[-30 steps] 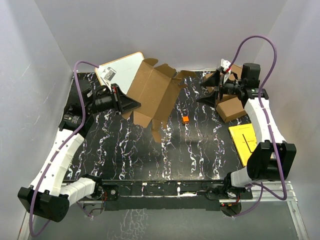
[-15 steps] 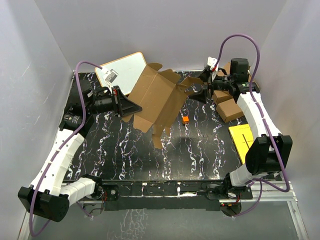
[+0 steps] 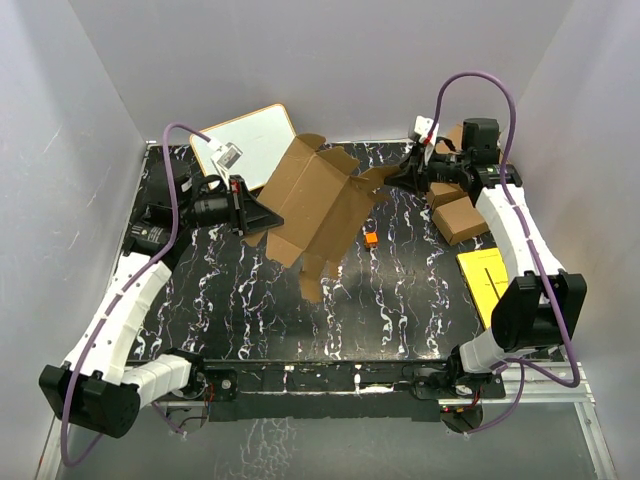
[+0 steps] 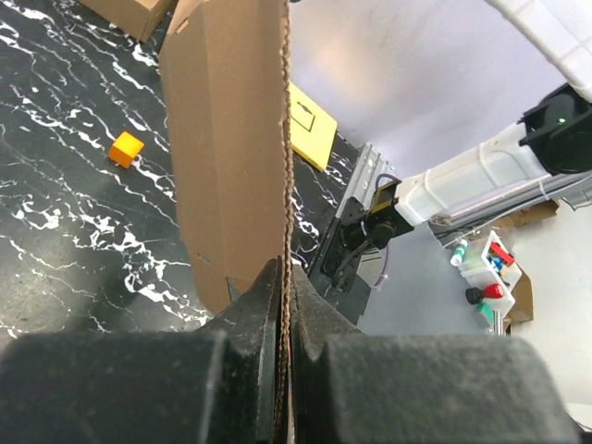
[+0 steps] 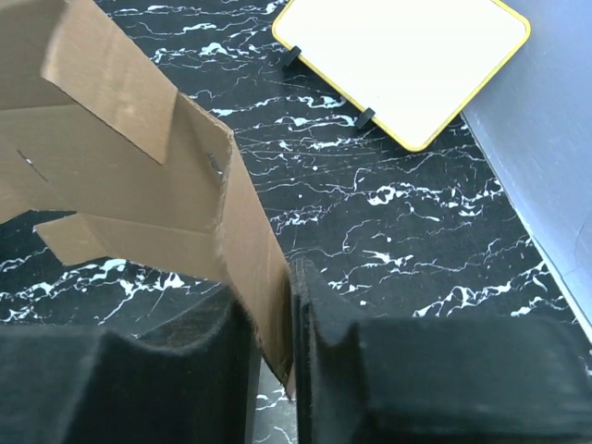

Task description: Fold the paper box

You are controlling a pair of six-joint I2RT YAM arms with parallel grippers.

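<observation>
The left jaws, two black blocks at the bottom of the frame, are pressed together on the lower edge of the paper box (image 4: 227, 139). Its brown panel rises edge-on from them, corrugation showing along the right edge. The panel stands over the black, white-veined worktop (image 4: 74, 213). A small orange cube (image 4: 127, 148) lies on the worktop left of the panel. A brown carton (image 4: 129, 11) sits at the top left corner. A yellow sheet (image 4: 310, 116) shows just right of the panel's edge.

Plain pale walls (image 3: 330, 60) enclose a black, white-veined table (image 3: 400, 300) on three sides
</observation>
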